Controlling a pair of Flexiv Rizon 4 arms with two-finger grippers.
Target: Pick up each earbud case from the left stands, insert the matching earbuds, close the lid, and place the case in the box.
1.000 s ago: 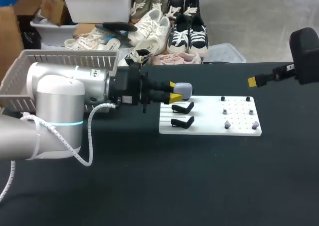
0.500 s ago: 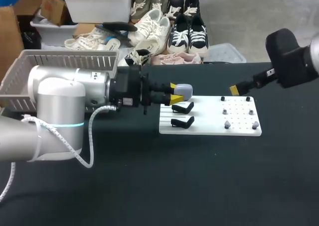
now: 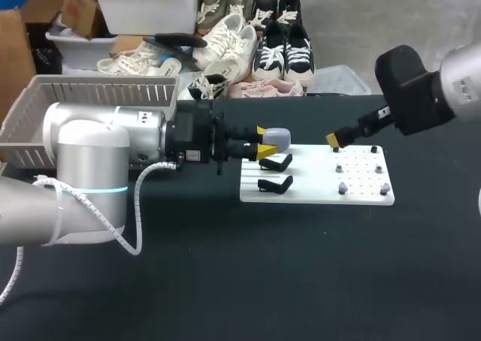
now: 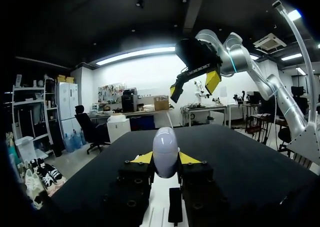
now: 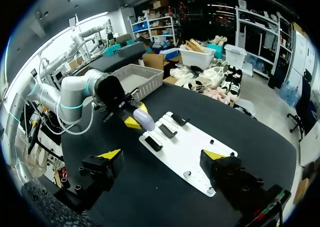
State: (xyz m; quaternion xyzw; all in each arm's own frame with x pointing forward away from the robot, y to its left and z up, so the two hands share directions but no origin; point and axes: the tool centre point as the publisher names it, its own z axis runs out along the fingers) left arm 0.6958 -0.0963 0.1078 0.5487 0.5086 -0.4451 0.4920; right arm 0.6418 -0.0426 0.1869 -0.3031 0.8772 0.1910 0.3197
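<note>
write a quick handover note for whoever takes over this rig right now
The left gripper is shut on the earbud case, held at the stand end of the white board.
The right gripper is open and empty, over the board's earbud end.
The black stands in view are empty. The earbuds sit on the board's right half.
The box is at the table's far left, behind the left arm.
Done: one case is off its stand.
Left: insert earbuds, close lid, place case in box.

Left gripper (image 3: 263, 141) clasps grey case (image 3: 277, 137) — over board (image 3: 316, 185) (white).
</note>
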